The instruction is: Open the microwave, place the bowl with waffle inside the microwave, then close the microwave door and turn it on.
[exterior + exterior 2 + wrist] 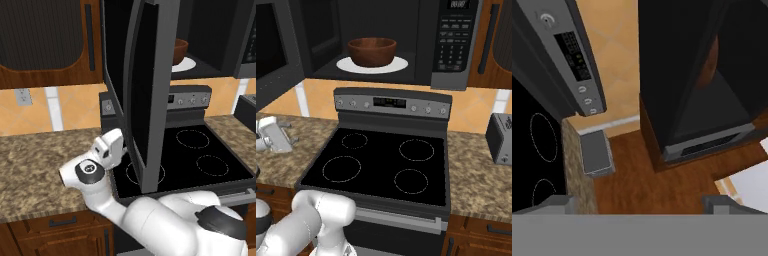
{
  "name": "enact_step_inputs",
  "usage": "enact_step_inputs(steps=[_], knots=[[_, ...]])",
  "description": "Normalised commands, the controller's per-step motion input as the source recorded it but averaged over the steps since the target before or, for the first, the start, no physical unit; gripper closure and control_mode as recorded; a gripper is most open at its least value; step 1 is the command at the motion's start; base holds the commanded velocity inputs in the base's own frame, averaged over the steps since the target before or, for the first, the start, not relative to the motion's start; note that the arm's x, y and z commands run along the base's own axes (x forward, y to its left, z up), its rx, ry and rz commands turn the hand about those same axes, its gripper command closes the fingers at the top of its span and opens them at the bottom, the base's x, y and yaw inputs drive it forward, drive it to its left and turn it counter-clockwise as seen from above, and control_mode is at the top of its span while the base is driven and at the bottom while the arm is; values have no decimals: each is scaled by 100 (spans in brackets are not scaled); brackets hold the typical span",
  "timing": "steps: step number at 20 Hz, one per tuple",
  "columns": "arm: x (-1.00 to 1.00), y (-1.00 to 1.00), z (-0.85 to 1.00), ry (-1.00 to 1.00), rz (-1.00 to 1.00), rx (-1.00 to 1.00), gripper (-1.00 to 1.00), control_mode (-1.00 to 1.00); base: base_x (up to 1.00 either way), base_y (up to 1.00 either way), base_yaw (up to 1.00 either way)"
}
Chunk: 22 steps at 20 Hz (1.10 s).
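Your microwave (381,40) is standing open above the stove (381,165), its microwave door (142,95) swinging far out to the left. The bowl (371,51) is sitting inside on the white turntable plate (398,65); whether the waffle is in it, you cannot tell. Your gripper (287,134) is hovering over the counter (276,165), jaws spread wide, holding nothing. By the look of it, you are facing the closing step: get behind the door and push it shut.

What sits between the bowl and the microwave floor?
A white round plate lies under the bowl on the floor of the open microwave, in the right base view.
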Motion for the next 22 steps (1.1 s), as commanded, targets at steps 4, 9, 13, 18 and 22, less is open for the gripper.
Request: enact_step_inputs(steps=[4, 9, 13, 18, 22], knots=[[-26, 83, 0, 0, -1, -16, -100, -100, 0, 0, 0], [-35, 72, 1, 0, -5, -16, 100, -100, 0, 0, 0], [-47, 11, 34, -10, -8, -3, 100, -100, 0, 0, 0], [-31, -8, 78, -15, -9, 0, 100, -100, 0, 0, 0], [-36, -34, 74, 0, -9, -10, 100, -100, 0, 0, 0]])
